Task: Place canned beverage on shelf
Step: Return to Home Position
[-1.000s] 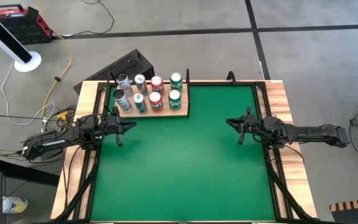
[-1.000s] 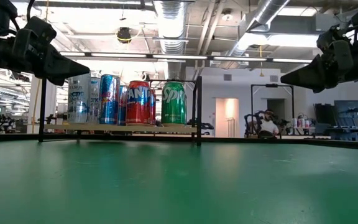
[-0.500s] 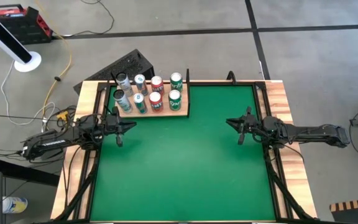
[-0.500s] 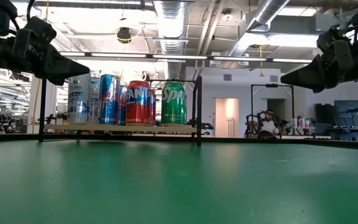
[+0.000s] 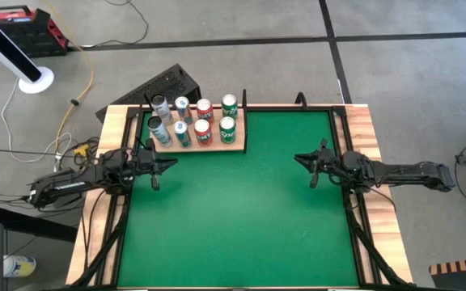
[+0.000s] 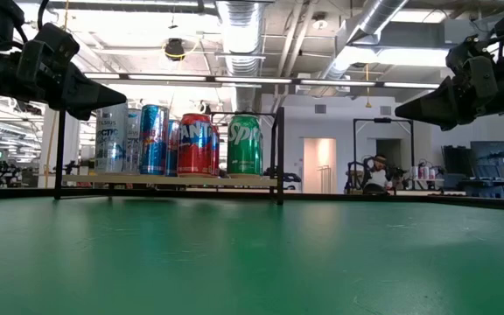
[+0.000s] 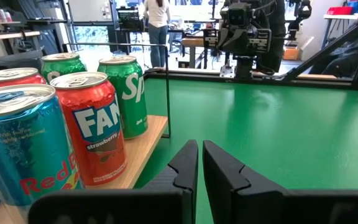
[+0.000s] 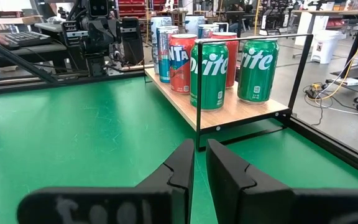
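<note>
- Two pairs of fingers, no cargo: the left fingers (image 7: 185,163) are narrowed to a thin slit with nothing between them, hovering well above the green counter (image 5: 241,218).
- The right fingers (image 8: 180,163) match them, nearly together and empty.
- The two pairs point tip to tip and sit well apart, with only bare green between them.
- Just beside the left fingers, off one flank, stands the shelf (image 5: 239,139), with its light-wood board and one thin black upright (image 7: 168,93) close at hand.
- From the right fingers the shelf is well apart, ahead and off to one flank across the counter.
- Eight cans stand upright on the board in two rows of four, paired by kind.
- The green cans (image 5: 227,125) are at the end nearest the right fingers, followed by the red cans (image 5: 202,129) and the blue cans (image 5: 179,129).
- The white-blue cans (image 5: 155,125) are at the end farthest from the right fingers.
- No can shows anywhere off the shelf.
- The stocking looks complete, so the step in hand appears to be the return to rest. With each arm at its own edge of the counter, that return seems all but finished.
- The next move calls for little, only settling each arm without another reach.
- The left fingers have the least room. Any drift toward the shelf could clip the upright or nudge the nearest cans out of line.
</note>
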